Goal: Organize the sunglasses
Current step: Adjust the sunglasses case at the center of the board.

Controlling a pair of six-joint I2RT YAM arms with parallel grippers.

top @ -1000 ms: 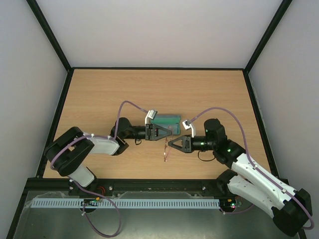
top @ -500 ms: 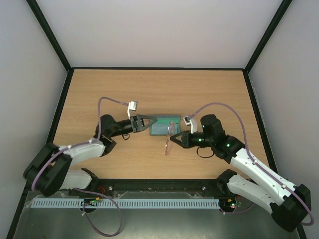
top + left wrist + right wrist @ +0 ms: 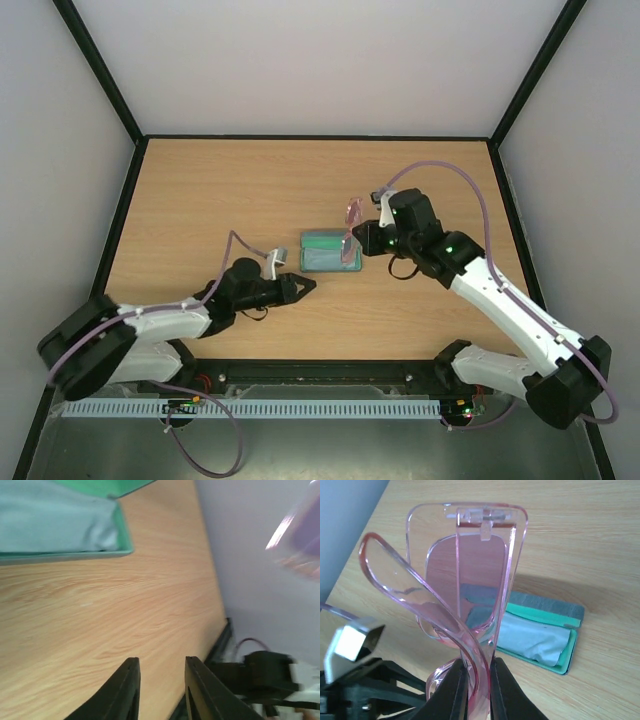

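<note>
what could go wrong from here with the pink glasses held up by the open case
1. The right gripper pinches the thin translucent pink sunglasses at one narrow spot, so they might twist or slip.
2. One temple arm curves outward and could catch the rim of the open blue-grey oblong case on the way down.
3. The left gripper sits open, away from the case, so nothing steadies it and a nudge may slide it.
</note>
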